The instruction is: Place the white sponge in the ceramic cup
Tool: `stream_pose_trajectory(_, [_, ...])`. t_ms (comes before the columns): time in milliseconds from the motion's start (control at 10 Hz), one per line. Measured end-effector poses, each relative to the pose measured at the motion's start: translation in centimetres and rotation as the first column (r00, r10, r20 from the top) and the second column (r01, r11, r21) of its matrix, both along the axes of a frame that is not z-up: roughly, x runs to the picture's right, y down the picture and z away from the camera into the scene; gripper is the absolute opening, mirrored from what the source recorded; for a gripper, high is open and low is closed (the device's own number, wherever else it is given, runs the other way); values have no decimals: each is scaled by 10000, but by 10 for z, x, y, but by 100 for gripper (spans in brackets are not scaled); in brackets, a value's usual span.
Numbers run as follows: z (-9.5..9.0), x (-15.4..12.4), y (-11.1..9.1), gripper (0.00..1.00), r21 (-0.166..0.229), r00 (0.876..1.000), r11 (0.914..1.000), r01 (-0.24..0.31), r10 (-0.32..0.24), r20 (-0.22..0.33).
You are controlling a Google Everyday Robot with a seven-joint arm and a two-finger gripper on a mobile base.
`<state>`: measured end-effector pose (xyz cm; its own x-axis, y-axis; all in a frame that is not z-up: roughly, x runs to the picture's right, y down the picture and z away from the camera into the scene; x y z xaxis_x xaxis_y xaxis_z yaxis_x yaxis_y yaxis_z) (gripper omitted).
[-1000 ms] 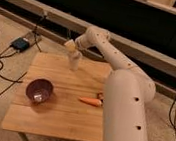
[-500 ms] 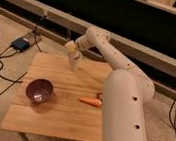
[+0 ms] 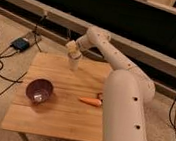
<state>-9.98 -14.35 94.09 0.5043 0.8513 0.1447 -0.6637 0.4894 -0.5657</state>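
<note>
One arm reaches across the bench (image 3: pixel 63 116), and its gripper (image 3: pixel 73 61) hangs pointing down over the far edge, at about 12 o'clock if the benchtop is read as a dial. Whether the fingers are apart or together I cannot tell; the pale shapes under the wrist run into one another.

Neither the white sponge nor the ceramic cup can be picked out apart from that pale cluster. If they are anywhere in view, they are there at 12 o'clock, at or just under the gripper. Nothing pale lies elsewhere on the wood. The purple bowl (image 3: pixel 39 90) sits at 9 o'clock and the carrot (image 3: pixel 91 101) at 3 o'clock, both well apart from the gripper.

Judging by the task, the step in hand is the drop into the cup. To do it well, the gripper should be centred over the cup's mouth and low, so the soft block falls straight in rather than catching the rim and bouncing off the far edge of the bench, which is close. The lift away should go straight up, since a light cup tips easily.

As for the sponge's heading and long axis, they cannot be read here. End-down, with the long axis upright, would probably suit a narrow cup best.
</note>
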Motion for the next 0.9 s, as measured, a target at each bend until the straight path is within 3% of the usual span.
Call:
stream_pose_trajectory(700, [-12, 5, -7, 80, 94, 9998, 9999, -128, 126, 172])
stream_pose_trajectory(900, [-21, 4, -6, 80, 56, 9995, 9999, 122, -124, 285])
